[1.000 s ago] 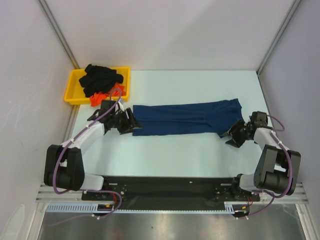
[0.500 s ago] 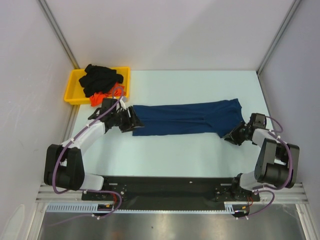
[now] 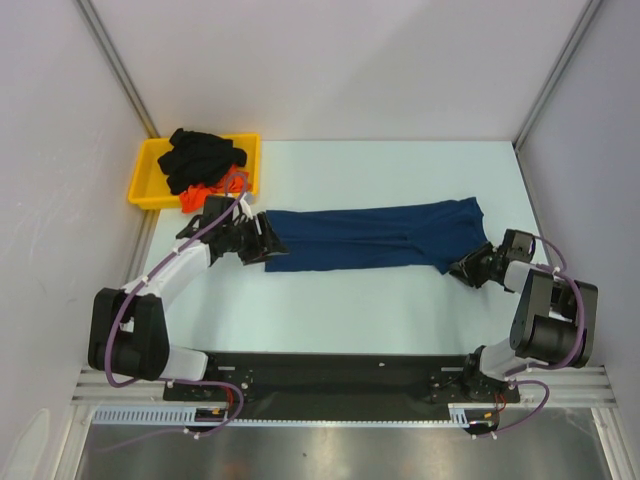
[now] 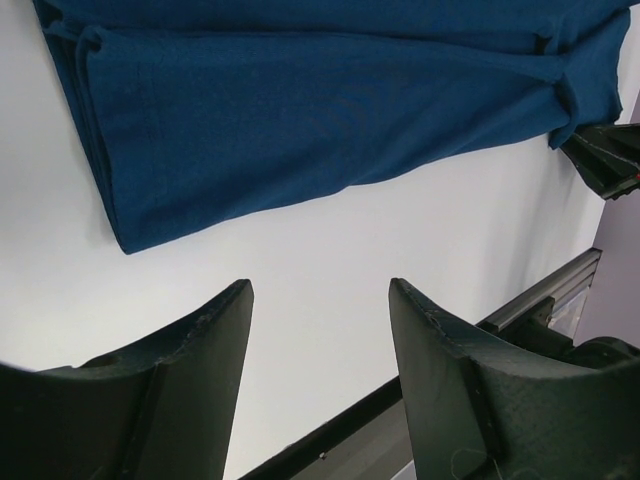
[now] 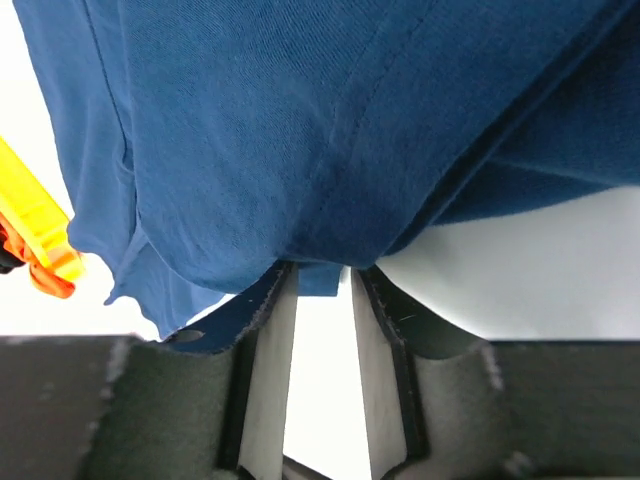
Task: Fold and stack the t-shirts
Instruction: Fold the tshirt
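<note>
Table (image 3: 380, 300): carrying navy t-shirt (image 3: 370, 238), lying folded long across its middle.
Left gripper (image 4: 320, 290): hovering released at left end.
Right gripper (image 5: 318, 275): sitting narrowed at right hem; grasp unclear.
Handling: limp, light; pinching layered corners looking best.

Yellow plastic tray (image 3: 143, 186): noted at my ten o'clock, at the far left corner of the pale bench (image 3: 380, 300). Black mounting rail (image 3: 340, 368): runs along the bench edge at my six o'clock. Grey walls (image 3: 350, 60): stand at nine, twelve and three o'clock.
</note>
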